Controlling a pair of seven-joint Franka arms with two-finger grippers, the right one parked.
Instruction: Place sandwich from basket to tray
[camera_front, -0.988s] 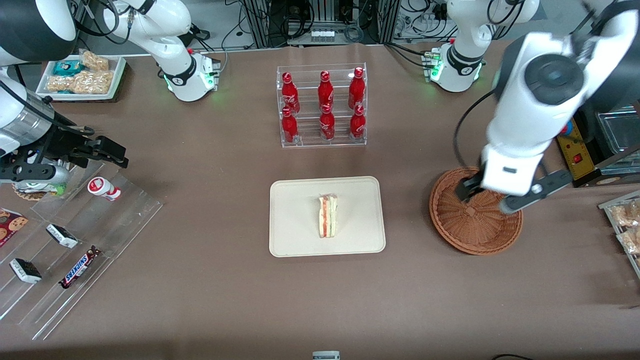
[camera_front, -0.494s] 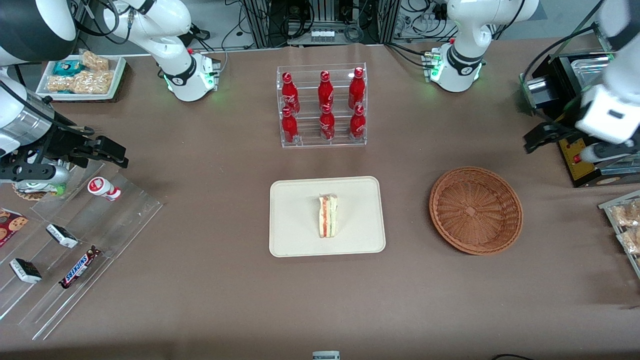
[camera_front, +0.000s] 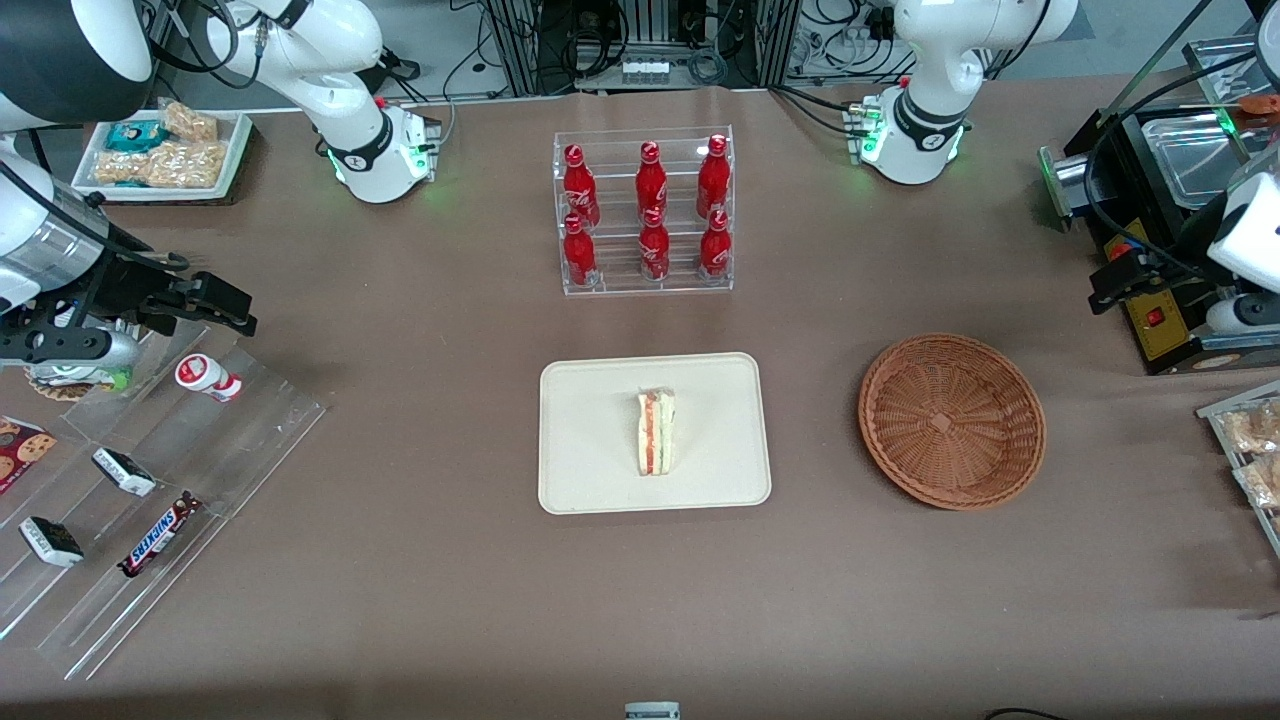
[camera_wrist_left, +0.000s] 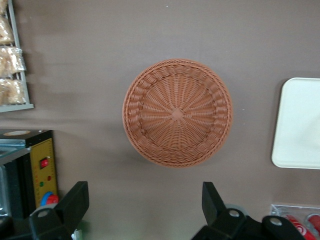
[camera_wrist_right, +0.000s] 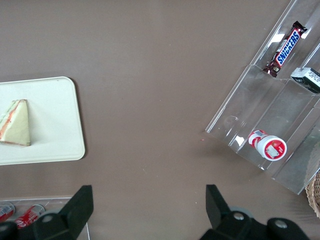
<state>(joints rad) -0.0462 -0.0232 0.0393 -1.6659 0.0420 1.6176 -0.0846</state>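
Tabletop (camera_front: 420, 600): brown surface carrying everything, seen from the front camera.
Snack rack (camera_front: 150, 500): clear acrylic stepped rack at the parked arm's end, near the tabletop's edge closest to the front camera; it holds a Snickers bar (camera_front: 158, 535), two dark wrapped bars and a small red-and-white cup (camera_front: 207, 378).
Tray (camera_front: 590, 470): cream-beige rectangle with rounded corners and a low rim, lying flat at the middle of the tabletop.
Bottle rack (camera_front: 645, 212): clear acrylic rack with six red cola bottles in two rows, farther from the front camera than the tray.
Basket (camera_front: 951, 421): round reddish-brown wicker, beside the tray toward the working arm's end, apart from it; its woven floor is bare in the left wrist view (camera_wrist_left: 177, 112).
Black machine (camera_front: 1150, 215): box with a yellow panel at the working arm's end of the tabletop, farther from the front camera than the basket.
Gripper (camera_wrist_left: 142, 207): the left arm's, raised above the tabletop near the black machine, well apart from the basket and sideways of it toward the working arm's end.
Jaws: apart, with nothing between them; the two dark fingers (camera_wrist_left: 75, 202) stand wide in the left wrist view.
Sandwich (camera_front: 656, 432): pale bread wedge with red-orange and green layers, lying on the tray near its centre, touched by nothing.
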